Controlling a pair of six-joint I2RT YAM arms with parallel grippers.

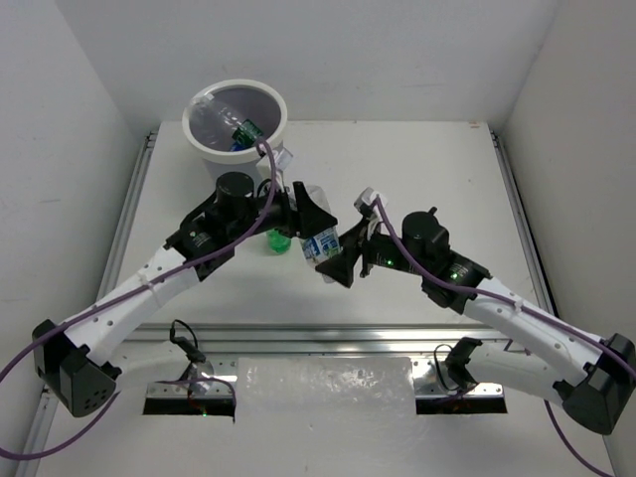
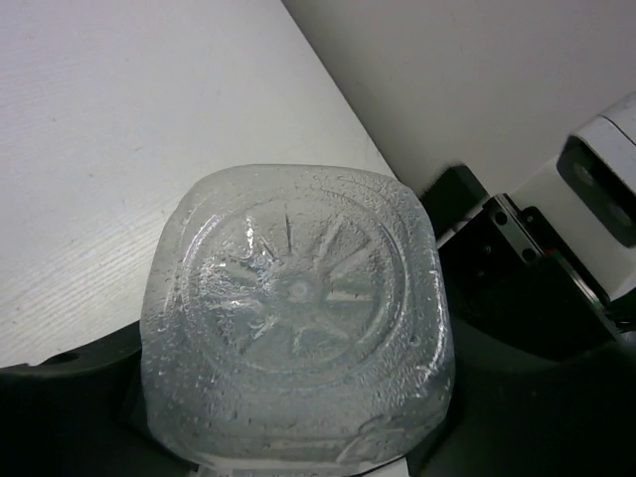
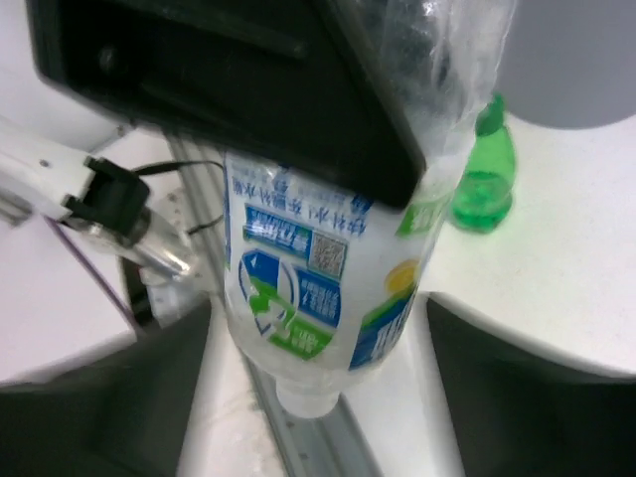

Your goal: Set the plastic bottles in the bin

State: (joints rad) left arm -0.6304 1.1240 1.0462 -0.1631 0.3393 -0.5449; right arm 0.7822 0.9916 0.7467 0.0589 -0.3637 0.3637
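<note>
The grey bin with a white rim stands at the far left and holds a clear bottle and a dark-green-labelled one. My left gripper is shut on a clear bottle with a blue-white label, held above the table with its cap end toward my right gripper. Its ribbed base fills the left wrist view. My right gripper is open, its jaws on either side of that bottle's cap end without closing on it. A green bottle stands on the table just behind; it also shows in the right wrist view.
A metal rail runs along the table's near edge, with a crumpled clear plastic sheet in front of it. White walls close in the left, right and back.
</note>
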